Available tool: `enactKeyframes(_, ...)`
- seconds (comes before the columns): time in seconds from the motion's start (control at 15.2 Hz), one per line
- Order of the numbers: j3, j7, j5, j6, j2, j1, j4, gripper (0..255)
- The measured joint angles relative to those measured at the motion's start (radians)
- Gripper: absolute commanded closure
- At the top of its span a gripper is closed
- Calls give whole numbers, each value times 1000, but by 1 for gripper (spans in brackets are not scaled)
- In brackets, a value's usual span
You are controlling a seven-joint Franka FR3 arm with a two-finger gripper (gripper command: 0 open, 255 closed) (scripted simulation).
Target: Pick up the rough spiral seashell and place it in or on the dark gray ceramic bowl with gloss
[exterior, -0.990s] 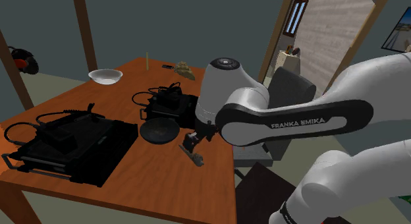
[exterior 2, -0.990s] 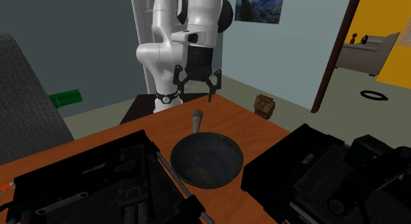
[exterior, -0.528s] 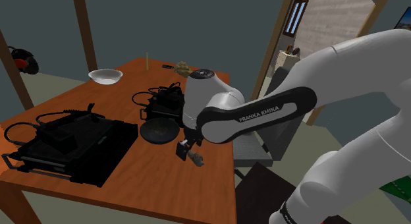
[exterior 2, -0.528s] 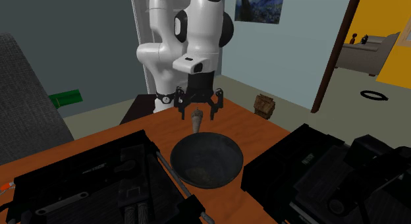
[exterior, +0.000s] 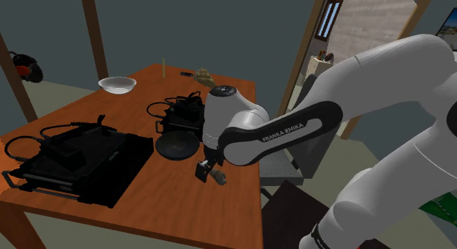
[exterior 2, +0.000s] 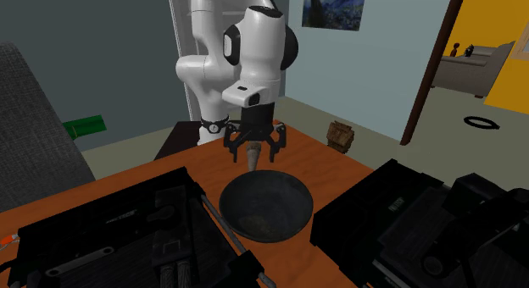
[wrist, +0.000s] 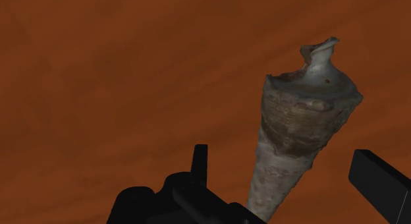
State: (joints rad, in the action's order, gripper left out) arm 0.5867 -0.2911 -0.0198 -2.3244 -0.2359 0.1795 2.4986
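- Shoulder view: white bowl (exterior: 117,84) sits toward the table's (exterior: 183,203) far edge.
- Empty dark bowl (exterior: 178,146) lies mid-table.
- Seashell (wrist: 300,117) rests on the table just beside it, between the open hand's (exterior 2: 254,149) spread fingers (wrist: 375,180), unheld.

The seashell (wrist: 300,130) looks rough and chalky to me, with coarse ridged bands of grey and brown and a paler, smoother tip. The table (wrist: 99,71) under it reads as reddish-brown wood, faintly grained and matt. At the centre of the second exterior view, the bowl (exterior 2: 264,206) is dark grey with a soft sheen and mottled marks inside. The gripper (exterior 2: 253,147) is matt black. The arm (exterior: 388,72) has smooth, slightly glossy white shells. In the shoulder view's upper left, I see a small white bowl (exterior: 117,84), plain and smooth.
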Motion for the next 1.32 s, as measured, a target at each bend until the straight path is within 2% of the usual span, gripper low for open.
enactKeyframes(0.13,0,0,0,-1,1,0,0,0)
enactKeyframes(0.2,0,0,0,-1,1,0,0,255)
enactKeyframes(0.86,7,-5,3,1,5,-1,-17,255)
enactKeyframes(1.32,-20,33,-30,85,-55,-10,-38,255)
